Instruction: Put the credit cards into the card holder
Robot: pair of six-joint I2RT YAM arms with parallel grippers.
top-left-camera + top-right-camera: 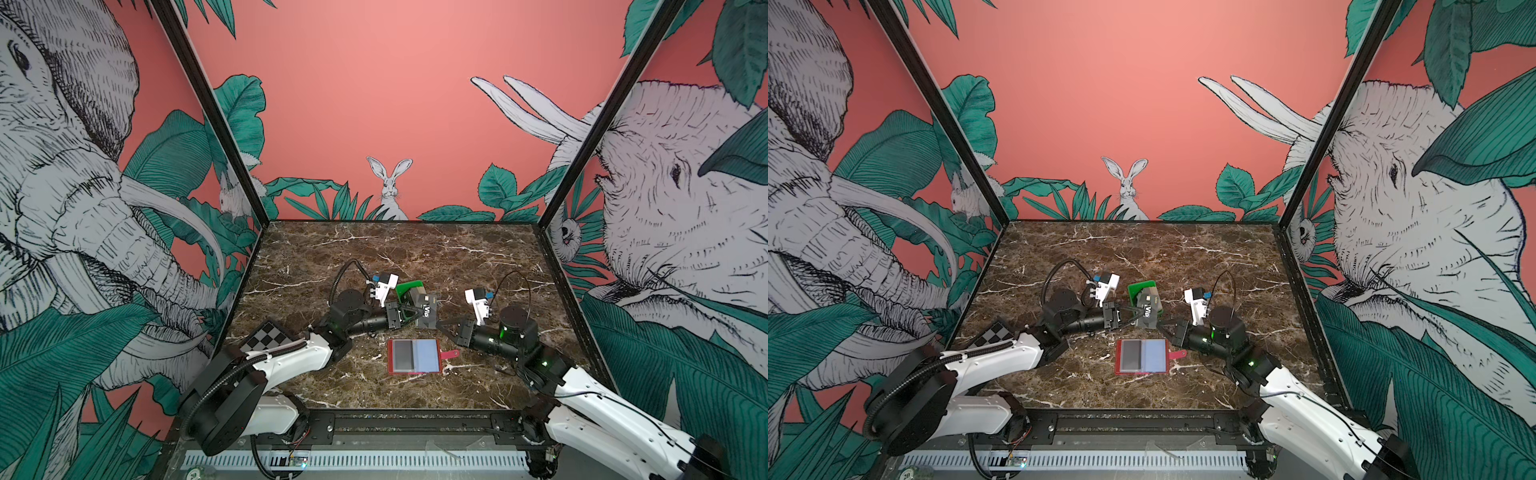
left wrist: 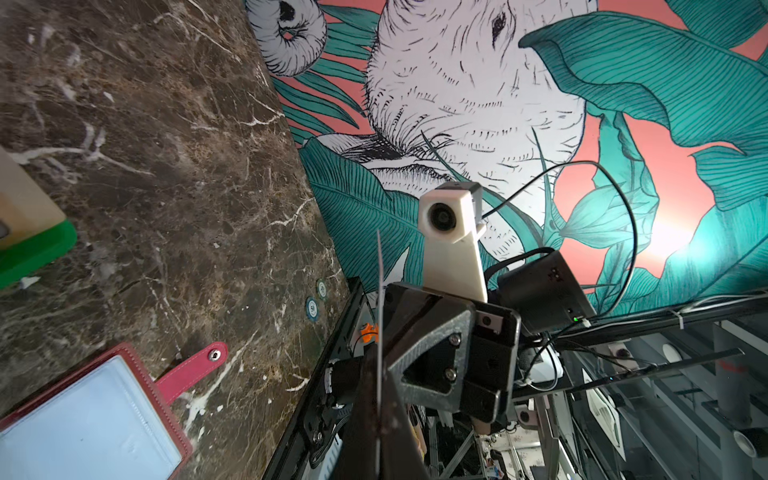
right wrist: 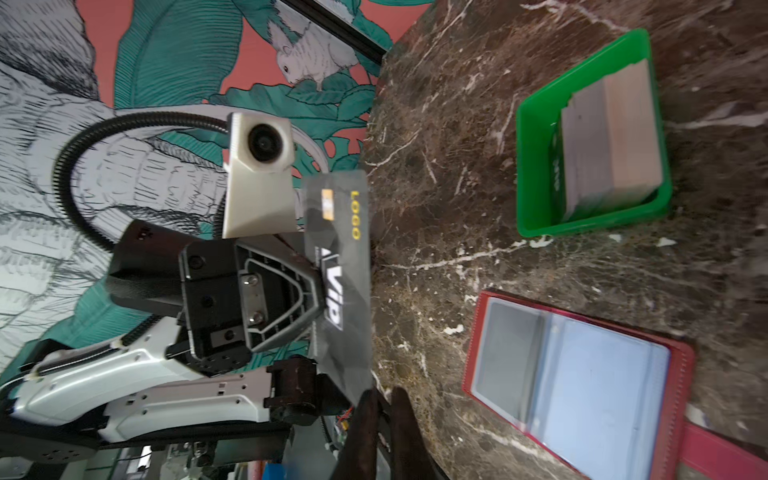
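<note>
1. In both top views the left end effector (image 1: 419,317) (image 1: 1136,316) is clamped on a black VIP card (image 1: 430,319) (image 1: 1149,316) and holds it roughly flat above the worktop (image 1: 478,257). It is just in front of the green tray (image 1: 404,288) (image 1: 1133,289), which contains a stack of credit cards (image 1: 417,296). The right end effector (image 1: 439,323) (image 1: 1160,322) points at the card's lower right corner. The red card holder (image 1: 413,356) (image 1: 1142,357) lies open and flat nearer the camera, between the two arms. Its grey pocket is on the left, its pale blue pocket is on the right, and its snap tab (image 1: 451,354) sticks out to the right.
2. In the left wrist view the held card (image 2: 379,291) shows edge-on as a thin line rising from between the left end effector's closed jaws. One of the right end effector's fingers (image 2: 419,357) sits just beside that line. A corner of the tray (image 2: 37,253) and the card holder's blue pocket (image 2: 83,415) with the tab (image 2: 195,370) lie on the marble.
3. In the right wrist view the left end effector's fingers (image 3: 309,291) grip the card (image 3: 345,232) over its "VIP" lettering. The right end effector's two fingers (image 3: 405,415) stand close together with a narrow slit between them at the card's lower corner. I cannot tell whether they pinch it. The tray (image 3: 536,166) holds the leaning stack (image 3: 611,137), and the open card holder (image 3: 582,374) lies well apart from it.
</note>
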